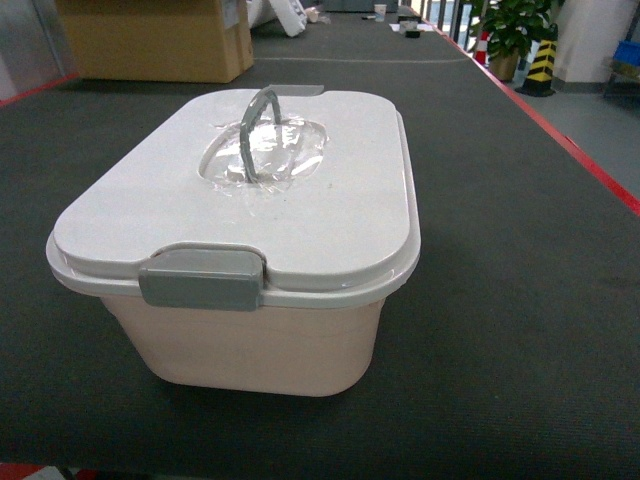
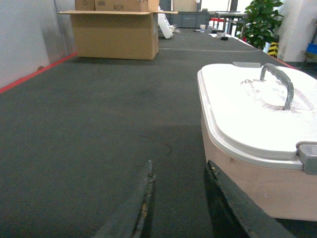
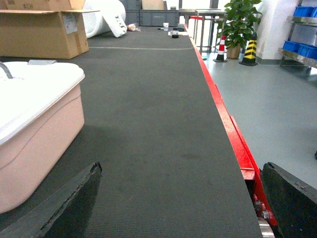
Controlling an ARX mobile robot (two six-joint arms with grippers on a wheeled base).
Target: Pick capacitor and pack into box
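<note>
The box (image 1: 262, 340) sits lidded on the desk (image 1: 520, 300), contents hidden, between both arms' spread, empty jaws.

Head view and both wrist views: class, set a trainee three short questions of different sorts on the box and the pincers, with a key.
1. True or false: the lid sits closed on the box.
2. Which is spread wider: A) left pincer B) right pincer?
3. Fill in: the handle on the lid stands ____.

Key: 1 true. 2 B. 3 upright.
</note>
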